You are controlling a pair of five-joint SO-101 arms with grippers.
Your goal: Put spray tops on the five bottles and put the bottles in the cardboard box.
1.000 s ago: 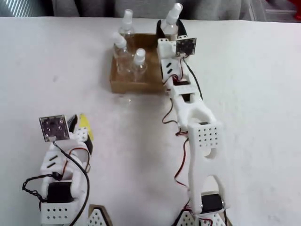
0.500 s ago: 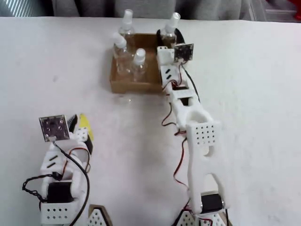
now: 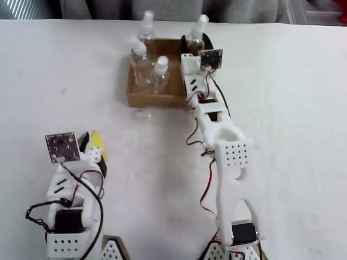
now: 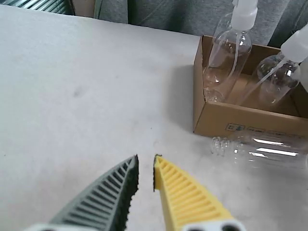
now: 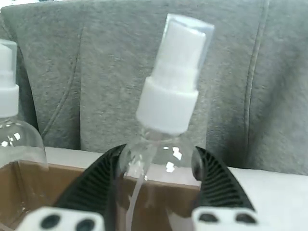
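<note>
While carrying everything else, spreads white across the high view: counter (image 3: pixel 65 81). Hanging behind its far edge, along the top of the frame: grey fabric (image 5: pixel 72 72). Stretching up the right half of the high view, from the bottom edge to the upper middle: right arm (image 3: pixel 230 157), white with red wiring. Folded low in the lower left corner: left arm (image 3: pixel 68 216). Sitting at upper centre, open side up, with brown walls: cardboard box (image 3: pixel 154 99). Standing upright inside it: three capped bottles (image 3: pixel 140 59), one at the upper left corner and two nearer the middle. Gripped upright at the box's upper right corner: fourth bottle (image 3: pixel 196 37), clear, with a white spray top (image 5: pixel 173 91) fitted; cannot tell whether inside the wall or just outside it. Lying on its side on the counter just in front of the box's lower wall, neck bare: fifth bottle (image 4: pixel 262 150). Clenched around the fourth bottle below its neck, one black finger on either side: right end effector (image 5: pixel 159 159). Released and holding nothing, grey and yellow fingers parted by a thin slit, pointing over bare counter apart from the box: left end effector (image 4: pixel 146 166).
</note>
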